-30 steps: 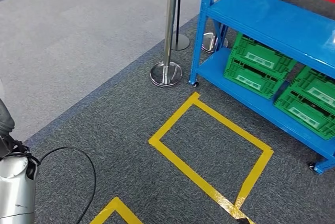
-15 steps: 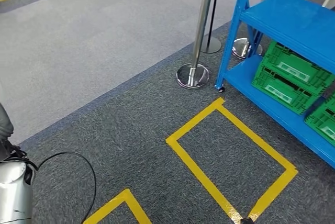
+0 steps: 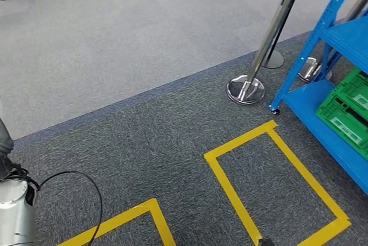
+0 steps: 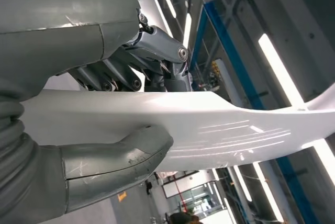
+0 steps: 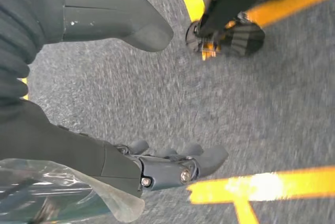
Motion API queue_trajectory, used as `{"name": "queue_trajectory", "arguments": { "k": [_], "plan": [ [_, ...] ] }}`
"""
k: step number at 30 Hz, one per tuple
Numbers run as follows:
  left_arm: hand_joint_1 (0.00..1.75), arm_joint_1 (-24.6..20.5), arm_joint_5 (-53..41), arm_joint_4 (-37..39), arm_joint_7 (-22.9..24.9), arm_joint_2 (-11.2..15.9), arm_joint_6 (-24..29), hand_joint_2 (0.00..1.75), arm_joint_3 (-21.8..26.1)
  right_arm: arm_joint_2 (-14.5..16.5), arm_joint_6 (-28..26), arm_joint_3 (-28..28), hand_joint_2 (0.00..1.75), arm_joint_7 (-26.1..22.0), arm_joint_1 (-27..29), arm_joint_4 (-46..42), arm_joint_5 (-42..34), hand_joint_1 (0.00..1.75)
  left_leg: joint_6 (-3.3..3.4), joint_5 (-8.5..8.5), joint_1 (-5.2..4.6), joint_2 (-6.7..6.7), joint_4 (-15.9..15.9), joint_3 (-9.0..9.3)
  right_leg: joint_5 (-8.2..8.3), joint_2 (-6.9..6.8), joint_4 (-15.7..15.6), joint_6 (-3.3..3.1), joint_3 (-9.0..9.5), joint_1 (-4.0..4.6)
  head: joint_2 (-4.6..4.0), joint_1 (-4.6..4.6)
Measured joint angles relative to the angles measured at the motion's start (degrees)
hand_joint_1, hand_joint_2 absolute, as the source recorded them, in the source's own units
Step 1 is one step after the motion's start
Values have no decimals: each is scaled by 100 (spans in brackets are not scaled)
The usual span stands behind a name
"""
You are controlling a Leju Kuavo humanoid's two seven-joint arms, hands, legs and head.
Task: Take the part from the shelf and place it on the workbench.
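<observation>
My left hand [image 4: 118,103] has its fingers [image 4: 158,51] clamped on one long white part [image 4: 221,130]. At my right hand [image 5: 118,103], fingers [image 5: 181,164] hang spread, holding nothing, above carpet [image 5: 118,93]. At two o'clock I count three stanchions [image 3: 264,42], one blue shelf [image 3: 323,25], two green crates [image 3: 347,108].

— How's the left hand [image 4: 118,103]?
— Thumb and fingers clamp a white part [image 4: 221,130] between them.
— And the right hand [image 5: 118,103]?
— Hanging toward the floor, holding nothing, thumb apart from straight fingers.
</observation>
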Motion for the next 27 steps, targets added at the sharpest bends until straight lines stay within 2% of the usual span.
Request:
{"name": "queue_trajectory", "arguments": {
  "k": [1,2,3,4,5,7,8,9,11,12,13,15,17,18,19,20,22,24,26,27],
  "plan": [
    [175,-1,0,1,0,-10,-1,175,2,0,6,-2,175,4,12,1,1,0,16,1,-4,-74,3,-3,-151,96,399,-1,-205,3,-1,10],
    [175,6,0,1,0,-23,-1,175,3,-1,12,-3,175,8,22,1,2,0,23,-1,-9,-157,9,-4,-213,136,681,-2,-371,7,-1,13],
    [175,10,0,2,0,-32,-2,175,3,-3,15,-4,175,9,28,1,2,0,25,-2,-12,-242,17,-4,-160,153,764,-6,-451,10,-1,13],
    [175,11,1,2,0,-38,-2,175,4,-5,16,-5,175,11,29,0,2,0,24,-4,-12,-328,28,-3,1,165,622,-12,-423,13,-1,14],
    [175,11,1,2,0,-43,-2,175,4,-9,18,-5,175,11,25,-1,2,0,18,-8,-9,-414,43,-3,241,210,280,-21,-298,10,-1,14],
    [175,4,1,2,0,-47,-2,175,7,-14,21,-5,175,10,14,-1,2,0,-18,-24,-8,-568,90,-19,569,459,-458,-41,28,-16,-1,8],
    [175,-1,1,2,-1,-50,-2,175,8,-14,25,-4,175,9,11,0,2,0,-50,-24,-4,-639,108,-37,632,557,-686,-53,141,-24,0,6],
    [175,-2,0,2,-1,-51,-3,175,10,-14,28,-4,175,9,11,1,2,0,-85,-16,4,-704,114,-56,622,603,-769,-68,198,-22,0,3],
    [175,8,-1,2,-1,-48,-5,175,16,-13,34,-5,175,10,7,1,2,0,-154,11,31,-808,106,-88,644,480,-805,-121,235,-8,1,5],
    [175,15,-1,2,-1,-43,-5,175,21,-13,35,-6,175,11,2,0,2,0,-184,-13,29,-734,140,-110,659,411,-822,-154,251,-10,0,-2],
    [175,12,-1,2,-1,-39,-5,175,26,-13,36,-6,175,10,-1,-1,2,0,-213,-90,25,-592,259,-166,670,339,-841,-186,265,-17,0,-14],
    [175,0,-1,2,-2,-40,-4,175,29,-14,37,-7,175,10,7,-1,1,0,-269,-404,26,-228,840,-428,670,188,-858,-226,283,-16,-1,-40],
    [175,6,-4,4,-2,-47,-4,175,25,-21,38,-8,175,11,20,-1,1,0,-313,-694,66,-103,1561,-767,654,27,-858,-238,287,-7,-1,-48],
    [175,14,-9,6,-2,-49,-4,175,24,-24,40,-8,175,10,22,-1,1,0,-325,-714,83,-86,1727,-844,643,-57,-857,-238,291,-6,0,-49],
    [175,18,-15,8,-2,-50,-4,175,24,-26,44,-8,175,10,22,-1,2,0,-331,-624,94,-71,1667,-810,630,-135,-857,-232,301,-6,0,-49],
    [175,17,-23,8,-2,-50,-4,175,24,-27,49,-8,175,9,20,-1,2,0,-328,-454,99,-31,1403,-672,614,-210,-857,-221,319,-6,0,-49],
    [175,-5,-45,8,-2,-51,-4,175,24,-27,67,-8,175,6,15,-1,1,0,-293,-139,63,226,628,-272,567,-347,-851,-175,363,10,-1,-51],
    [175,-32,-69,9,0,-57,-7,175,19,-27,95,-8,175,5,7,-1,-1,0,-217,-67,3,420,195,-64,521,-474,-847,-114,392,38,-1,-39],
    [175,-34,-79,8,9,-55,-8,175,16,-27,124,-8,175,10,-7,-1,-1,0,-130,-93,-29,326,151,-58,483,-613,-859,-51,423,42,1,-24],
    [175,-35,-82,7,13,-49,-8,175,15,-27,133,-8,175,14,-17,-1,-1,0,-92,-89,-28,253,132,-47,443,-588,-840,-16,431,29,0,-12]
  ]
}}
